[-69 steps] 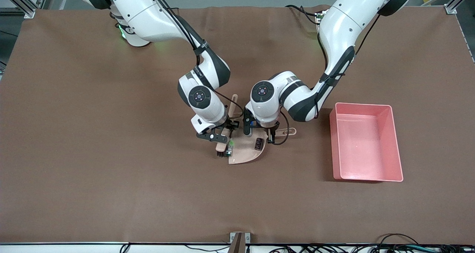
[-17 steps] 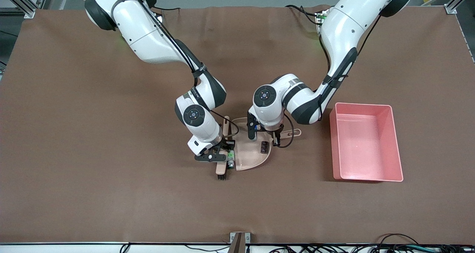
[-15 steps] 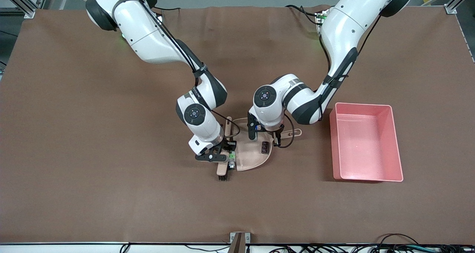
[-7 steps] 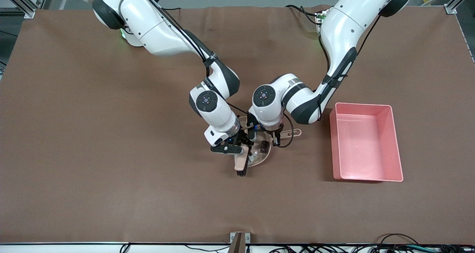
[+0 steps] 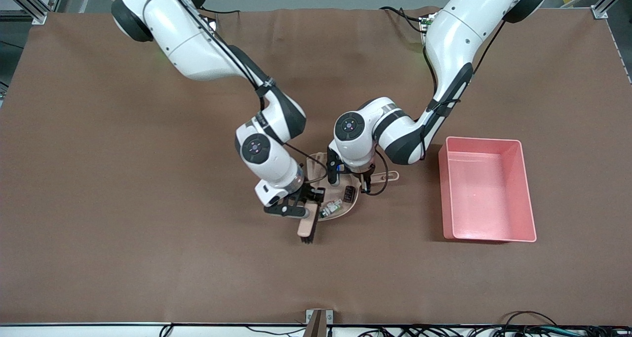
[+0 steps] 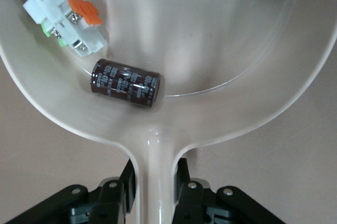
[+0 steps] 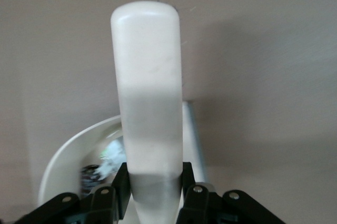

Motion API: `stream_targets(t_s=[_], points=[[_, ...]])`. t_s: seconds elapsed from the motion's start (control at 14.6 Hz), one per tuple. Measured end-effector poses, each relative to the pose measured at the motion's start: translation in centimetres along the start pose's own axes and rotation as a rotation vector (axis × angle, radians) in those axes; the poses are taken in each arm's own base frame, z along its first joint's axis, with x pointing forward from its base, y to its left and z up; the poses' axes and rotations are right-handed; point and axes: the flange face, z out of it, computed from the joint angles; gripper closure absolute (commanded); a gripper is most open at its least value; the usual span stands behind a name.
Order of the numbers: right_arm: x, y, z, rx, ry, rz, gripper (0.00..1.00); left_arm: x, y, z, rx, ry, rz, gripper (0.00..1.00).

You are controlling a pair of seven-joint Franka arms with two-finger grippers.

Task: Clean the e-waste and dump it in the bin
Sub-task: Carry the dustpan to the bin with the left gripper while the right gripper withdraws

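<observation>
The beige dustpan (image 5: 345,206) lies on the brown table mat, and both e-waste pieces lie in it. The white-and-green component (image 5: 332,207) is near its lip and the dark maroon cylinder (image 5: 349,194) is deeper in. Both show in the left wrist view, the component (image 6: 66,18) and the cylinder (image 6: 126,83). My left gripper (image 5: 365,181) is shut on the dustpan handle (image 6: 153,182). My right gripper (image 5: 307,204) is shut on a beige brush (image 5: 307,226) whose dark bristles are held above the mat beside the pan's lip; the brush also shows in the right wrist view (image 7: 149,92).
The pink bin (image 5: 486,189) stands empty toward the left arm's end of the table, beside the dustpan and a hand's width from its handle. The two arms are close together over the dustpan.
My right gripper swept the brush across the dustpan's lip and drew back. The white-and-green component moved from the lip's edge into the pan. The dustpan shifted slightly.
</observation>
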Motion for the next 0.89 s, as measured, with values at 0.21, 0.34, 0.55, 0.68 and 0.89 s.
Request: stream_targets(t_s=[0.21, 0.34, 0.55, 0.68, 0.89], points=[[2.9, 3.2, -2.6, -0.041, -0.039, -0.028, 1.00, 0.0, 0.0, 0.0, 0.000, 0.000, 0.001, 0.90], [4.2, 5.2, -4.2, -0.069, -0.071, -0.053, 1.00, 0.0, 0.0, 0.0, 0.001, 0.001, 0.002, 0.92], [6.8, 9.6, -6.5, -0.142, -0.083, -0.092, 1.00, 0.0, -0.2, -0.2, 0.003, 0.004, 0.004, 0.93], [8.3, 13.6, -8.4, -0.187, -0.075, -0.090, 1.00, 0.0, -0.6, -0.8, 0.013, 0.014, 0.005, 0.93], [9.5, 21.3, -12.7, -0.220, -0.087, -0.097, 1.00, 0.0, -1.7, -2.8, 0.044, 0.039, 0.007, 0.94]])
